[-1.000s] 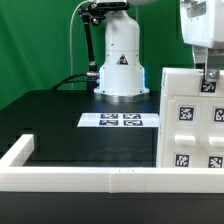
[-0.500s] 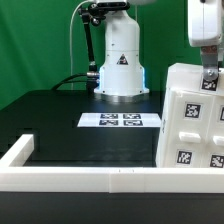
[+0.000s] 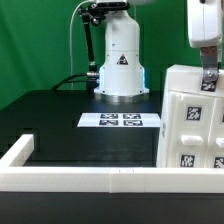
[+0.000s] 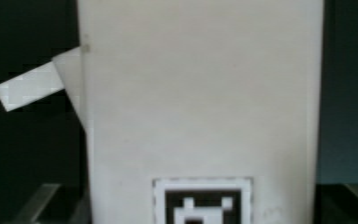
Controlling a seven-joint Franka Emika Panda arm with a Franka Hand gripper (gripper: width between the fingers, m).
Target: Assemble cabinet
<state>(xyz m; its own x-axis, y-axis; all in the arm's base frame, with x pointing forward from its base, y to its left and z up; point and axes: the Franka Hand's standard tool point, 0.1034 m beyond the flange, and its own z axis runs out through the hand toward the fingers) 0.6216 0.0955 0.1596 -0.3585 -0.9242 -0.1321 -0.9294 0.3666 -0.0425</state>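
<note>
Cabinet [image 3: 192, 115] stands at the exterior view's right edge on my black bench [image 3: 90, 145], tilted slightly, beside the marker board [image 3: 120, 121], with my pincer [image 3: 209, 80] at its top edge. Wrist view fills with the cabinet's white face [image 4: 202, 95], one tag low down; my pincer grips it.

A: Exterior view's right edge chops the cabinet [image 3: 190, 118] — far side gone, bottom hid behind the white rail [image 3: 100, 180].

B: Gripper [image 3: 208, 78]? Arm cut at top, fingers grip the cabinet. Wrist view's blurry, 1 tag [image 4: 201, 201] cropped at edge, fingers barely showing.
</note>
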